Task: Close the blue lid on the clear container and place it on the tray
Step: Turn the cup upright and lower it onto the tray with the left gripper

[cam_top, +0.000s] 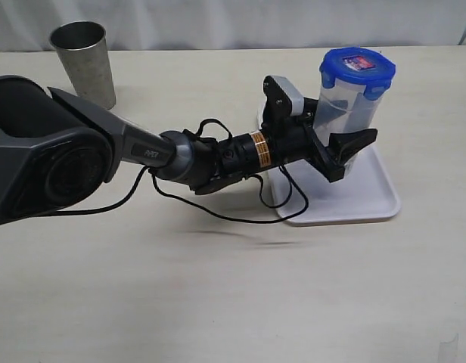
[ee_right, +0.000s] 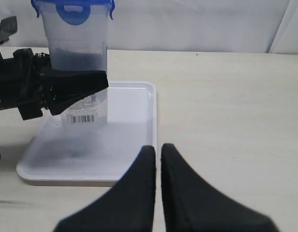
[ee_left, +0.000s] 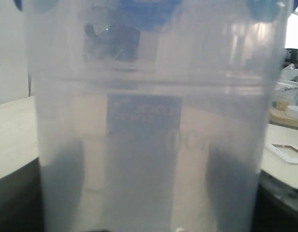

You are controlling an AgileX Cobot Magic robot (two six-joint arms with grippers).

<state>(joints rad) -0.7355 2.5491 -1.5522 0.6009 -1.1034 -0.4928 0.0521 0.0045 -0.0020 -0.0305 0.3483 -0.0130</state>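
Left gripper (cam_top: 354,127) jaws clasped either side of one clear container (cam_top: 363,97), right gripper (ee_right: 157,149) jaws pressed shut above the table (ee_right: 226,96), one blue lid (cam_top: 358,68) sat snapped on top, container held upright just above one white tray (cam_top: 377,203), one steel cup (cam_top: 83,60) well apart.

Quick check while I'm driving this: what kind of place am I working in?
Likely a lab test bench: a bare beige tabletop, a plain white curtain behind it, and only a few props, a steel cup, a white tray and the clear container.
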